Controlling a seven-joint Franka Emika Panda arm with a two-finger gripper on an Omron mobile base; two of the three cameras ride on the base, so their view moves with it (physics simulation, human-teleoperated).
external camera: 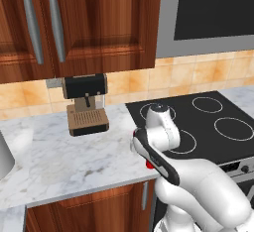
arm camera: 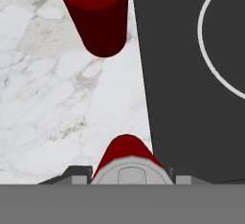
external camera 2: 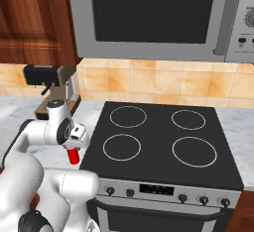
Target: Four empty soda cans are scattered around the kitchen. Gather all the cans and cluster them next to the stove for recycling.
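White marble makes up the surface, running under dark wooden cabinets and meeting the left edge of the stove, whose black glass top carries four white burner rings above a steel front panel with black knobs. A steel microwave hangs over the stove against a tan tiled wall. Back on the marble, well beyond the jaws and toward the wall, stands a coffee machine with a black top and a brown base. The white arm rises from the base, bends at a bulky elbow and reaches forward and down, its wrist folded so that the gripper points steeply at the marble strip just beside the stove's left edge. The jaws are drawn in tight on a held soda can, red with a silver-grey top; in the hand view it sits between the two finger tips at the bottom, and in the right base view its red body hangs below the white hand. A second soda can stands upright on the marble ahead of the jaws, just beside the stove's edge and apart from the held one. Whether the held can touches the marble cannot be told.
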